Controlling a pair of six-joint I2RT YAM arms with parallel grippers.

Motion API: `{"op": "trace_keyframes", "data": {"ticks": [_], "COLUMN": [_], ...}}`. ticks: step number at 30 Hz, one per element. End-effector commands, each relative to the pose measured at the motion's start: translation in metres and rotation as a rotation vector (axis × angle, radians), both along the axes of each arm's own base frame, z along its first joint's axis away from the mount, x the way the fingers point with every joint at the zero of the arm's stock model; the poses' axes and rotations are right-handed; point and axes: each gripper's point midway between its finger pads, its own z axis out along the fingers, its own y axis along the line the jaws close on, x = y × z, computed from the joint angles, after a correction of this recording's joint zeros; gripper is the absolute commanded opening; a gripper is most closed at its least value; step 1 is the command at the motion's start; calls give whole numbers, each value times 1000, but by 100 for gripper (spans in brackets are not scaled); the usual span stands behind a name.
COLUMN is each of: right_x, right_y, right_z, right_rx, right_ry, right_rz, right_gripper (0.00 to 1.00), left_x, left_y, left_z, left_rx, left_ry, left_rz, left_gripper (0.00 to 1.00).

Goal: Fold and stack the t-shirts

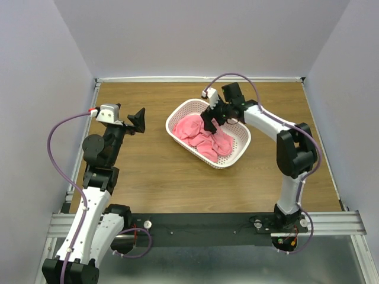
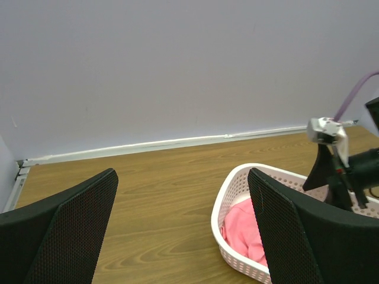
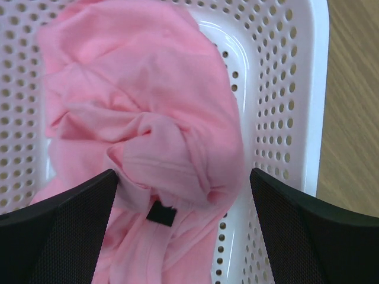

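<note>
1. The right gripper [image 3: 182,175] hangs over the basket [image 3: 314,89], fingers spread wide and holding nothing. The pink t-shirts [image 3: 148,100] lie bunched in the basket, directly below and between those fingers.
2. The left gripper [image 2: 182,173] is equally wide and empty, raised above the table [image 1: 154,171]. The basket is well off to one side of its fingers.
3. Risk: the heap is knotted, so a pinch here may take several layers, or more than one shirt. How many shirts there are, I cannot tell.
4. Risk: one right finger stands just above the basket wall, so a straight descent could strike the rim and shove or tip the basket.
5. Risk: gripping a middle fold brings the shirt out twisted. The label [image 3: 161,213], between the fingers, marks the neck.
</note>
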Motion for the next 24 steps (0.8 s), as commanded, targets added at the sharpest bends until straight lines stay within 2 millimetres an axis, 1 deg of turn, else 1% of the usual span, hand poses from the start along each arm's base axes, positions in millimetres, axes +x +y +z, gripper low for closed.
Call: {"op": "trace_keyframes", "data": {"ticks": [1, 2, 3, 4, 5, 6, 8, 11, 12, 13, 14, 15, 16, 18, 19, 20, 21, 22, 23, 24], "right_x": [10, 6, -5, -13, -26, -32, -41, -44, -45, -47, -49, -49, -47, -43, -40, -39, -32, -28, -23, -18], "right_y": [-5, -3, 7, 12, 20, 24, 33, 38, 39, 39, 38, 37, 36, 34, 35, 37, 41, 43, 46, 45], "right_z": [-31, -36, -42, -48, -52, -55, -55, -55, -58, -61, -70, -72, -74, -70, -64, -56, -30, -11, 11, 58], "right_rx": [-95, -97, -75, -68, -51, -42, -25, -4, -3, -4, -15, -21, -29, -39, -31, -22, 13, 36, 58, 114], "right_ry": [74, 91, 128, 155, 189, 207, 231, 264, 277, 294, 316, 323, 321, 301, 287, 268, 219, 181, 137, 51], "right_rz": [-179, -171, -135, -116, -82, -65, -44, -51, -55, -57, -57, -63, -70, -87, -85, -75, -65, -62, -60, -59], "right_gripper": [100, 100, 100, 100, 100, 97, 93, 83, 77, 73, 69, 62, 54, 29, 10, 3, 1, 0, 0, 1], "left_x": [-4, -4, -4, -4, -4, -4, -4, -3, -3, -2, -2, -2, -3, -5, -6, -7, -7, -7, -6, -7], "left_y": [-7, -7, -7, -9, -9, -10, -10, -12, -12, -13, -14, -17, -19, -26, -30, -32, -35, -37, -40, -44], "left_z": [19, 19, 19, 20, 20, 20, 19, 18, 18, 16, 16, 15, 15, 15, 15, 14, 13, 14, 10, 11], "left_rx": [10, 10, 11, 11, 12, 12, 13, 12, 12, 14, 14, 20, 22, 22, 27, 29, 27, 20, 6, -27], "left_ry": [-46, -46, -48, -48, -48, -48, -46, -42, -43, -38, -36, -38, -41, -46, -52, -51, -49, -51, -39, -34], "left_rz": [-35, -38, -38, -45, -48, -53, -55, -61, -63, -67, -72, -90, -105, -139, -163, -176, -197, -208, -223, -247], "left_gripper": [98, 98, 98, 98, 98, 98, 98, 98, 98, 98, 98, 98, 98, 98, 98, 98, 98, 98, 98, 98]}}
